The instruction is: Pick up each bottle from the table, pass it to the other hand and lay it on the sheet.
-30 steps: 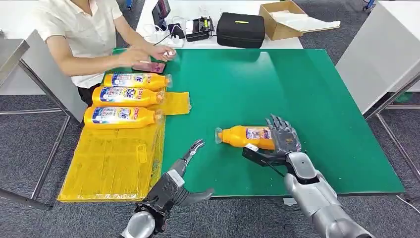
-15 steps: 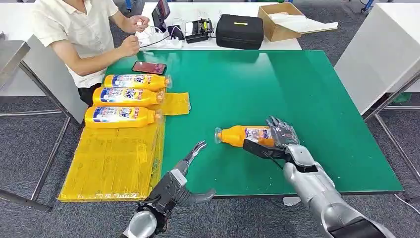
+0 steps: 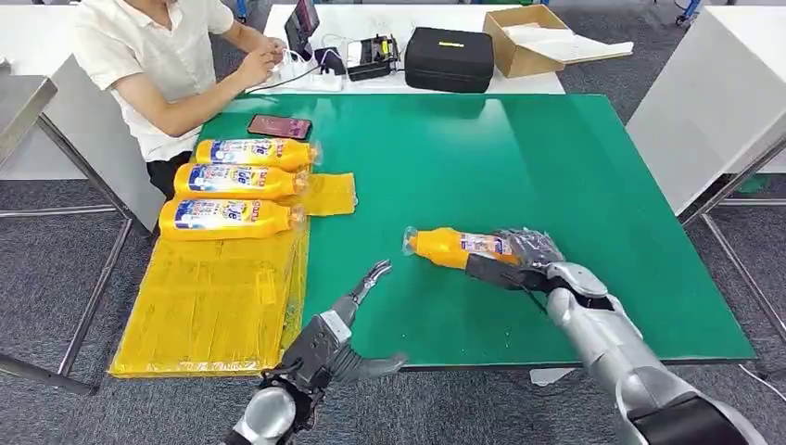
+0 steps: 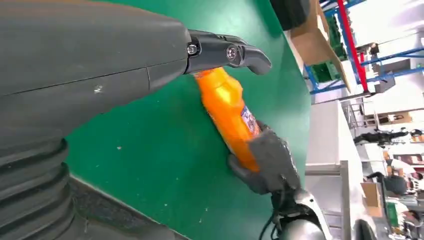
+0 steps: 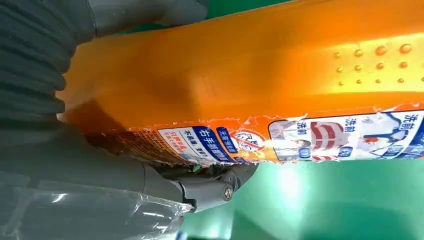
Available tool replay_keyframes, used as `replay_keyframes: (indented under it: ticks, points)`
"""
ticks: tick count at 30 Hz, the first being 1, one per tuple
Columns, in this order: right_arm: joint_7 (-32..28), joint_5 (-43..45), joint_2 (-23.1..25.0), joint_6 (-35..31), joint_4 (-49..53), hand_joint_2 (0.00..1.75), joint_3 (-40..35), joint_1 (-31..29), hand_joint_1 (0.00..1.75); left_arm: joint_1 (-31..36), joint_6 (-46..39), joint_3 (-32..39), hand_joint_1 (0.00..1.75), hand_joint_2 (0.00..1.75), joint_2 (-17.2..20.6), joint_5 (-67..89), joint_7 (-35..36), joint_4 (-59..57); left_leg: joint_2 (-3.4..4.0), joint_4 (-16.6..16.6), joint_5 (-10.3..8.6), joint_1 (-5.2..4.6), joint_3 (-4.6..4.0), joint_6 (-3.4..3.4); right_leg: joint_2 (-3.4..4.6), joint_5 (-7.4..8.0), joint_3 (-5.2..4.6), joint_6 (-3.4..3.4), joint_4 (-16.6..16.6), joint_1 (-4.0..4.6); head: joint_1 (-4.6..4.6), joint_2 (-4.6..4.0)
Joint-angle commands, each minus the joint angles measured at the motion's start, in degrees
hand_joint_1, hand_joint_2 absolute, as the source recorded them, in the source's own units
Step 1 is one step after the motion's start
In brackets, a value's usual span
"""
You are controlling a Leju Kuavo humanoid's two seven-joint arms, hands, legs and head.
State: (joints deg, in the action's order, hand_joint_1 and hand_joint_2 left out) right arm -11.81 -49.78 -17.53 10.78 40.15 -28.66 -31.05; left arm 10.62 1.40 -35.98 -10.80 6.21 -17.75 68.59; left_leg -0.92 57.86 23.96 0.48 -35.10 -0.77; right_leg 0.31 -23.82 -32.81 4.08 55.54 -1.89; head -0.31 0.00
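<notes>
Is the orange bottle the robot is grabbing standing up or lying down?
Lying down. The orange bottle lies on its side over the green table, cap pointing left, with the right hand wrapped around its base.

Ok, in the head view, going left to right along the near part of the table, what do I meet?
Yellow sheet → left hand, open → orange bottle → right hand gripping the bottle's base.

Bottle (image 5: pixel 260 75) glossy orange plastic, torn paper label; table (image 3: pixel 519 158) shiny green; sheet (image 3: pixel 209 306) shiny yellow plastic.
</notes>
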Motion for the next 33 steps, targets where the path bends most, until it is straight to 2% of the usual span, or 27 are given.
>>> replay_keyframes:
  ticks: [1,2,4,5,7,8,11,13,15,16,17,19,23,25,27,31,33]
  points:
    - [-4.4,13.0,-5.5,2.7,7.9,1.75,-2.2,7.7,1.75,1.4,-2.8,0.0,0.0,1.75,-1.8,-5.6,-2.1,-3.6,-0.12,0.0,-0.01,0.09,0.09,0.03,-0.19,-0.02,0.22,-0.17,-0.1,0.12,0.0,0.0]
    - [-5.5,16.5,-5.3,1.5,10.5,1.75,-0.6,9.5,1.75,0.3,-3.5,1.8,0.0,1.75,-3.1,-9.8,-2.2,-3.0,-0.24,-0.1,-0.02,0.1,0.08,0.02,-0.34,-0.04,0.27,-0.22,-0.2,0.14,0.0,0.0]
    - [-4.7,17.1,-5.1,1.1,12.0,1.75,-1.1,10.3,1.75,0.2,-4.0,0.9,0.0,1.75,-3.0,-10.6,-2.0,-2.6,-0.14,0.0,0.01,0.08,0.09,0.02,-0.22,-0.05,0.22,-0.18,-0.1,0.12,-0.02,0.0]
    - [-6.8,20.3,-3.3,-0.1,13.1,1.75,0.2,10.8,1.75,-0.9,0.4,3.6,0.0,0.0,-4.3,-21.2,1.0,-2.9,-0.12,0.0,0.02,0.09,0.08,0.02,-0.21,-0.04,0.23,-0.21,-0.1,0.13,0.02,0.0]
    - [-8.5,23.4,-0.1,-0.6,13.0,1.75,0.2,10.0,1.75,-1.1,4.0,4.5,0.0,0.0,-3.9,-32.2,2.1,-4.2,-0.03,0.0,0.04,0.07,0.06,0.03,-0.1,-0.03,0.2,-0.18,-0.1,0.1,0.0,0.0]
    - [-9.9,24.9,1.4,-0.8,13.1,1.75,0.5,9.6,1.75,-1.5,4.8,5.0,0.0,1.75,-3.6,-35.3,2.5,-4.4,-0.01,0.0,0.06,0.1,0.1,0.04,-0.13,-0.05,0.25,-0.29,-0.1,0.15,0.0,0.0]
    - [-10.6,26.9,4.4,-2.2,14.0,1.75,0.4,9.6,1.75,-2.4,2.7,5.7,0.0,1.75,-3.1,-40.2,0.6,-3.7,0.43,-0.1,0.09,0.09,0.12,0.08,0.33,0.07,0.12,-0.3,-0.1,0.15,0.04,0.0]
    - [-11.1,28.6,5.6,-2.9,15.6,1.75,1.1,10.3,1.75,-2.7,1.0,5.5,0.0,1.75,-2.6,-41.3,-0.6,-2.6,0.42,-0.1,0.09,0.07,0.04,0.09,0.31,0.04,0.03,-0.3,-0.1,0.13,0.0,0.0]
    - [-11.7,30.2,6.4,-4.2,18.5,1.75,2.2,12.0,1.75,-2.6,-5.5,4.3,0.0,1.75,-2.2,-36.5,-5.0,-1.1,0.43,-0.1,0.09,0.09,-0.01,0.1,0.27,0.02,-0.06,-0.3,0.0,0.18,0.0,0.0]
    - [-11.6,30.2,6.4,-4.2,18.8,1.75,2.2,12.2,1.75,-2.6,-5.7,4.2,0.0,1.75,-2.2,-36.5,-5.0,-1.0,0.28,0.0,0.09,0.1,-0.04,0.09,0.12,-0.02,-0.03,-0.3,0.0,0.2,-0.06,0.0]
    - [-11.9,31.4,7.1,-5.0,20.7,1.75,3.4,13.9,1.75,-2.2,-10.9,2.7,0.0,1.75,-2.1,-31.7,-6.9,-1.1,0.24,0.0,0.1,0.11,-0.03,0.09,0.05,-0.07,0.0,-0.36,0.0,0.22,-0.02,0.0]
    - [-11.8,31.2,7.3,-4.8,21.5,1.75,2.8,14.4,1.75,-2.4,-9.9,2.3,0.0,1.75,-2.0,-32.9,-5.7,-1.5,-0.08,0.0,-0.03,0.15,-0.27,0.08,-0.15,-0.05,-0.11,-0.18,0.0,0.15,0.0,0.0]
    - [-12.6,31.0,9.8,-4.1,20.8,1.75,0.6,13.9,1.75,-2.3,-8.0,0.5,0.0,1.75,-1.3,-33.2,-6.8,-1.7,-0.04,0.0,0.0,0.16,-0.34,0.08,-0.11,-0.03,-0.13,-0.14,0.0,0.14,0.0,0.0]
    - [-12.8,30.9,10.9,-3.7,20.1,1.75,-0.9,13.6,1.75,-1.7,-9.6,-0.5,0.0,1.75,-1.3,-30.3,-9.4,-1.5,0.08,0.0,0.04,0.12,-0.35,0.09,-0.01,-0.03,-0.19,-0.2,0.0,0.12,-0.02,0.0]
    - [-13.3,31.1,11.8,-3.3,19.9,1.75,-2.6,13.7,1.75,-0.5,-17.0,-2.0,0.0,1.75,-1.6,-22.0,-12.9,-1.7,0.04,0.0,0.05,0.12,-0.38,0.11,-0.07,-0.06,-0.23,-0.25,0.0,0.13,-0.02,0.0]
    - [-13.5,29.8,12.2,-3.5,20.3,1.75,-4.7,13.8,1.75,0.0,-17.1,-1.9,0.0,1.75,-2.0,-22.5,-12.0,-2.2,-0.1,0.0,-0.01,0.11,-0.48,0.08,-0.18,-0.04,-0.3,-0.17,0.0,0.11,-0.02,0.0]
    - [-13.8,29.6,12.4,-3.1,20.3,1.75,-6.9,13.0,1.75,-0.2,-13.1,-0.7,0.0,1.75,-2.2,-27.4,-9.4,-2.2,-0.1,0.0,0.01,0.11,-0.44,0.08,-0.2,-0.06,-0.26,-0.18,0.0,0.11,-0.02,0.0]
